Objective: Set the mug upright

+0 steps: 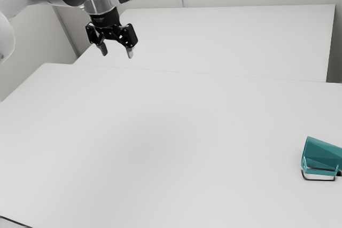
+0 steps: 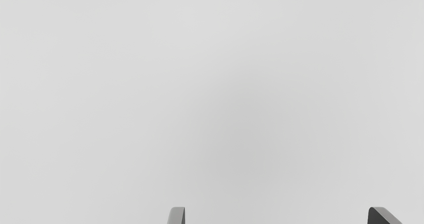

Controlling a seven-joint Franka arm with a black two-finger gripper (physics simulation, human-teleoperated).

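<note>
my gripper [image 1: 117, 54] hangs wide, black-bodied with two greyish fingertips, above a smooth, pale grey surface [image 1: 160, 148]. the teal mug [image 1: 322, 155] lies well apart from the gripper and lower, toward the exterior view's right, tipped over, its sides looking flat and angular, with thin black edging; i can't make out its inside.

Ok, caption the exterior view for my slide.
Open black two-finger jaws above flat white table; tapered teal mug lies tipped.

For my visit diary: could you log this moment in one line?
black two-finger hand: open, empty, above white table; teal tapered mug: tipped, exterior view's right edge; righting: pending
</note>
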